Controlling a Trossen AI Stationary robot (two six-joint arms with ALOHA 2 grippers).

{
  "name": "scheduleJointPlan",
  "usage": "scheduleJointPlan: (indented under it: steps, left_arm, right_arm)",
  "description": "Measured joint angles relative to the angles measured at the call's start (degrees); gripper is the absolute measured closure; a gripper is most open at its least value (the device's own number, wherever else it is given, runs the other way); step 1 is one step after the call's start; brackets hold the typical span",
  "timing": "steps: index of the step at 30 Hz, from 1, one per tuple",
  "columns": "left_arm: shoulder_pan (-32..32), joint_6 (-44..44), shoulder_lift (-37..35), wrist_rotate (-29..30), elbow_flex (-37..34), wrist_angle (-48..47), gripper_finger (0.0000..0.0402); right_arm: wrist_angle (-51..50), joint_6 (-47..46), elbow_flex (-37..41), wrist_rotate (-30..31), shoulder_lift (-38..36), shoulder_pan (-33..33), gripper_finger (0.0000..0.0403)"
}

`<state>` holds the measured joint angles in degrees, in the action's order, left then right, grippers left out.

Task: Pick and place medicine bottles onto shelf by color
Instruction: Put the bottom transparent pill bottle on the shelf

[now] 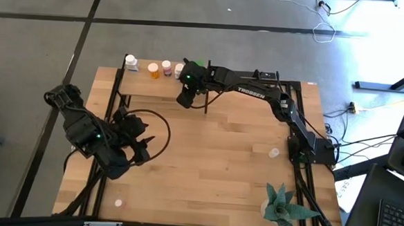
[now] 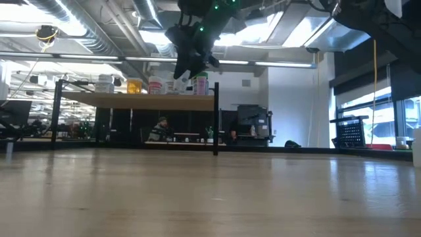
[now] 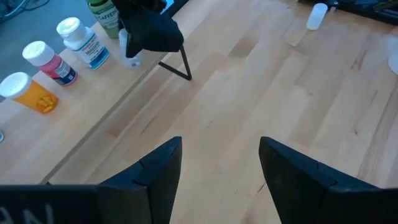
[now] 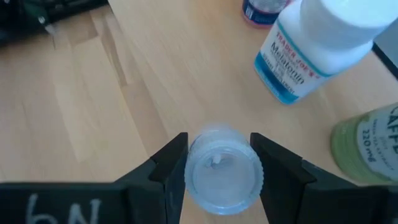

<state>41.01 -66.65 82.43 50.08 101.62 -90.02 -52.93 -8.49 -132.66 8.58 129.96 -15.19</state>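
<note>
The light wood shelf (image 1: 148, 86) stands at the table's far side. On it, in a row, are a white bottle (image 1: 130, 62), an orange one (image 3: 29, 93), a pink one (image 3: 51, 63), a white one with a blue label (image 4: 314, 46) and a green one (image 4: 368, 146). My right gripper (image 1: 186, 98) is over the shelf's near right part, shut on a clear bottle (image 4: 222, 173). My left gripper (image 3: 221, 146) hovers open over the table's left half with nothing between its fingers. My right gripper pinches the clear bottle between its two fingers, one on each opposite side of its round top (image 4: 194, 169). The fingers come slanting down from above. The bottle stands upright, cap toward the wrist. Whether its base rests on the shelf, I cannot tell.
A small pale bottle (image 1: 274, 153) lies on the table at the right, and another (image 1: 118, 203) near the front left corner. A green spiky plant (image 1: 284, 206) stands at the front right. A black shelf post (image 3: 180, 65) is close to my right gripper. Bare wood fills the table's middle.
</note>
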Motion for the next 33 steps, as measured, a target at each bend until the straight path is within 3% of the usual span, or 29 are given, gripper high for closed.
scheduleJointPlan:
  steps: [33]
  left_arm:
    - [0.0,1.4,0.0,0.0,0.0,0.0,0.0193]
  right_arm:
    - [1.6,1.8,0.0,2.3,0.0,-0.2,0.0215]
